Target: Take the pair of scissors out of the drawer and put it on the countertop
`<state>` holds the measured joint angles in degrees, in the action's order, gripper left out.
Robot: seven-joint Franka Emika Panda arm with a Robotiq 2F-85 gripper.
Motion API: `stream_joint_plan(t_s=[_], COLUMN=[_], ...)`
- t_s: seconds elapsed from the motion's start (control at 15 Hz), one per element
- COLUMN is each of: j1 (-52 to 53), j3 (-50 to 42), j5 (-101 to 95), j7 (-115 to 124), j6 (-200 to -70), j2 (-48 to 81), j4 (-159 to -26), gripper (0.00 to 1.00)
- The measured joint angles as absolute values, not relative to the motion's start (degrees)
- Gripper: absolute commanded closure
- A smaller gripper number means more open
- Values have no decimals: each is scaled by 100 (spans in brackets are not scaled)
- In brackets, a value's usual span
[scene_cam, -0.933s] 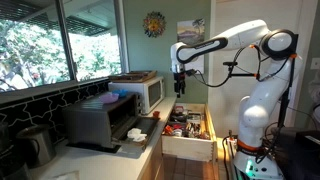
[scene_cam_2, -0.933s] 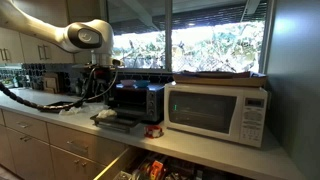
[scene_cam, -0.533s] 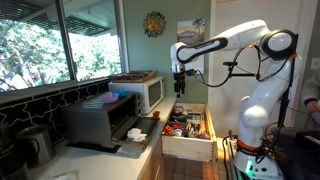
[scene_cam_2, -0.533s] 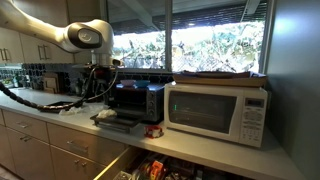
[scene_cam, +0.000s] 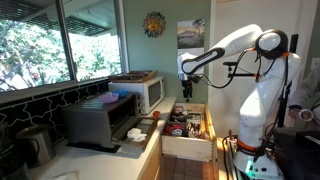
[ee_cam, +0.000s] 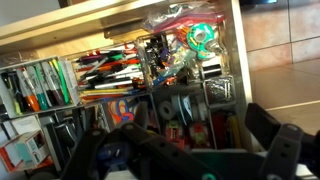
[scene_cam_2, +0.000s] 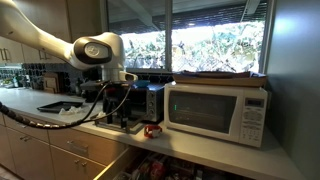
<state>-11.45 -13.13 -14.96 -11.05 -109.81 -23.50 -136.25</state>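
The drawer [scene_cam: 188, 147] stands pulled open below the countertop [scene_cam: 118, 158], full of dark and red-orange utensils. My gripper [scene_cam: 186, 93] hangs above the drawer's back part, apart from its contents. In the wrist view the drawer [ee_cam: 240, 60] fills the frame, with pens, tape rolls and small tools in its compartments. My gripper [ee_cam: 185, 160] is open and empty, its two dark fingers spread wide at the bottom. I cannot pick out the scissors among the clutter. In an exterior view the gripper [scene_cam_2: 126, 118] is low in front of the toaster oven, over the countertop [scene_cam_2: 205, 152].
A white microwave [scene_cam: 148, 92] and a dark toaster oven [scene_cam: 100, 122] with its door down stand on the counter; they also show in an exterior view, the microwave [scene_cam_2: 218, 110] and the toaster oven [scene_cam_2: 135, 100]. A small red cup [scene_cam_2: 152, 130] sits between them. A kettle [scene_cam: 35, 145] stands at the near end.
The arm has shifted a little sideways and lower, keeping the gripper over the open drawer. The gripper stays open and empty.
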Motion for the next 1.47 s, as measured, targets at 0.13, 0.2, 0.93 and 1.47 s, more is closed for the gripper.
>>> stream_joint_plan(t_s=[0.13,0.2,0.93,1.47], j1=[-1346,-1399,-1597,-2157], j3=[-1491,-1532,-1591,-2208], j5=[-1702,-1709,-2288,-2508], j7=[-1126,-1134,-898,-1171], j6=[-11086,-11092,-12553,-14710], j2=[-2215,-2171,-1705,423], j4=[-13777,-13805,-14102,-14108], gripper=[0,0,0,0])
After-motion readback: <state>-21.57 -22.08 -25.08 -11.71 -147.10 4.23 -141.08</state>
